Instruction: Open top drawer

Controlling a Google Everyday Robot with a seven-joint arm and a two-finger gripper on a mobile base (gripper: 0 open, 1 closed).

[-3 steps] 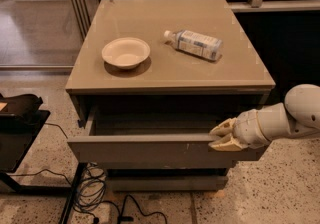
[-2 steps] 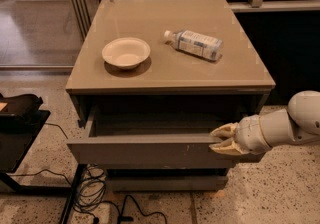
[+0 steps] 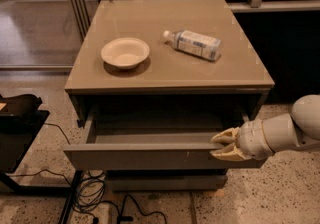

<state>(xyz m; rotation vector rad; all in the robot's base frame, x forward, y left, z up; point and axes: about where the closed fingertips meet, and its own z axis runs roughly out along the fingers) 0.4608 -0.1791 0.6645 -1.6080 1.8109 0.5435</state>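
Top drawer (image 3: 150,157) partly open | jaws pinch its front, right end

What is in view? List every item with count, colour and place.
cabinet: one, grey-taupe, centre
top drawer: one, grey, pulled out under the cabinet top
bowl: one, white, cabinet top, left
bottle: one, clear with pale label, lying on its side, cabinet top, right
cables: several, black, floor, lower left
end effector: one, cream, at the drawer front's right end
arm: one, white, entering from the right
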